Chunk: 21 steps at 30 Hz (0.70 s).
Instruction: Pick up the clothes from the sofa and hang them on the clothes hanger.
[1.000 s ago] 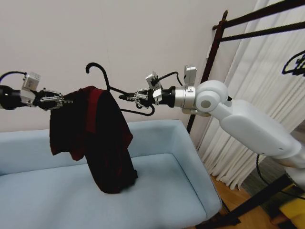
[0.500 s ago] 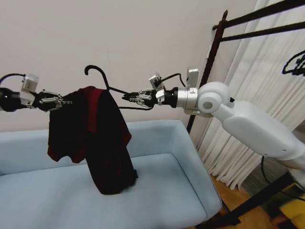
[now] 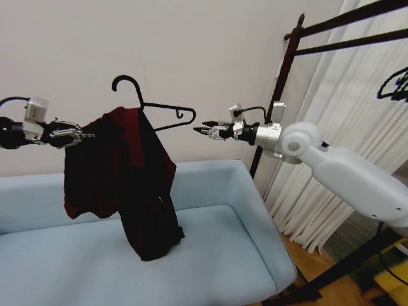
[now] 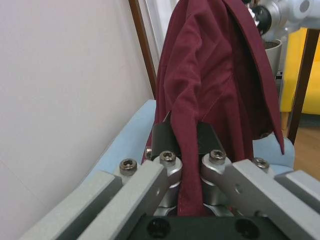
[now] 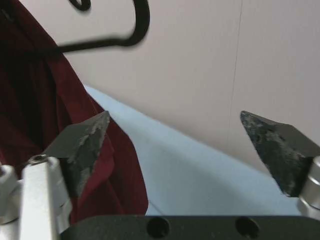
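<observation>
The red garment (image 3: 137,185), draped on the hanger (image 3: 162,107) above the sofa (image 3: 217,242), is being clamped by the left gripper (image 3: 86,135), seemingly hanger included. With the right gripper (image 3: 199,127) being held open clear of it, the hanger could be tipped, shedding the garment.
</observation>
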Motion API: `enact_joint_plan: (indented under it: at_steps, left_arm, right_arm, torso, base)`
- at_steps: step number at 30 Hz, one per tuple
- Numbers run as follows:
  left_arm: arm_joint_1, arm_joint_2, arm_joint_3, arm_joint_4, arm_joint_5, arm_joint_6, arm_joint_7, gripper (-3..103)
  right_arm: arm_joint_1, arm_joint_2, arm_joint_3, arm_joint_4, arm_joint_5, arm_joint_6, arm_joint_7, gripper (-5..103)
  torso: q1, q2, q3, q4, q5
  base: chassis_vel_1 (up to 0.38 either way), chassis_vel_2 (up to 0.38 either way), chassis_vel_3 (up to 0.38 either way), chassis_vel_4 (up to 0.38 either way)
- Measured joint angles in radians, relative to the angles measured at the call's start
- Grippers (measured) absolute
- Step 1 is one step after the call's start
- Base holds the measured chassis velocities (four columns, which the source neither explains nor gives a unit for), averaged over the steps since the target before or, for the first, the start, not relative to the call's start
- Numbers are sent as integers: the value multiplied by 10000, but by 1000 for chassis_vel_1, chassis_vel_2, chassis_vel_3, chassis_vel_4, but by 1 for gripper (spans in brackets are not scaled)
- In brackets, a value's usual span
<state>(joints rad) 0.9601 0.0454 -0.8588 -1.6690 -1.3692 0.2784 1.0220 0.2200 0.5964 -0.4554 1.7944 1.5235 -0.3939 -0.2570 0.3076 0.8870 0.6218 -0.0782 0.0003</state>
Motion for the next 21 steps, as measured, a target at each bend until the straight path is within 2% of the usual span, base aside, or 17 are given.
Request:
enact_joint_plan:
  at_steps: [2,3,5,6,7,9,11,12,16,21]
  left_arm:
    - [-9,3,-30,10,-31,-32,29,3]
    - [-9,3,-30,10,-31,-32,29,3]
    - [-16,8,-46,11,-60,-44,44,3]
    - [-20,10,-56,17,-71,-46,51,3]
    - [-20,10,-56,17,-71,-46,51,3]
    - [-26,16,-58,46,-80,-54,59,3]
    - [-39,28,-70,81,-90,-59,68,3]
    - [-39,28,-70,81,-90,-59,68,3]
    - [-73,36,-98,154,-110,-61,86,3]
    - [-79,29,-102,193,-110,-61,91,3]
  right_arm:
    - [-520,192,5,387,531,-1,765,95]
    - [-520,192,5,387,531,-1,765,95]
    - [-990,510,64,940,1219,123,1898,100]
    - [-1430,837,200,1385,1940,284,2823,100]
    - [-1430,837,200,1385,1940,284,2823,100]
    - [-1974,1244,392,1929,2979,542,3983,100]
    - [-2438,1542,523,2385,3794,787,4822,100]
    - [-2438,1542,523,2385,3794,787,4822,100]
    - [-3117,2072,769,2805,4870,1264,5783,100]
    - [-3384,2879,971,2694,5110,1602,6487,100]
  torso:
    - [0,0,0,1,-2]
    - [0,0,0,1,-2]
    - [1,0,0,5,-4]
    - [0,0,0,7,-5]
    - [0,0,0,7,-5]
    - [0,0,1,9,-6]
    - [0,0,0,6,-6]
    - [0,0,0,6,-6]
    - [0,0,-1,0,-5]
    - [0,0,0,4,-4]
  base:
    - [0,0,0,0]
    - [0,0,0,0]
    - [0,0,0,0]
    - [0,0,0,0]
    - [0,0,0,0]
    - [0,0,0,0]
    - [0,0,0,0]
    - [0,0,0,0]
    - [0,0,0,0]
    - [0,0,0,0]
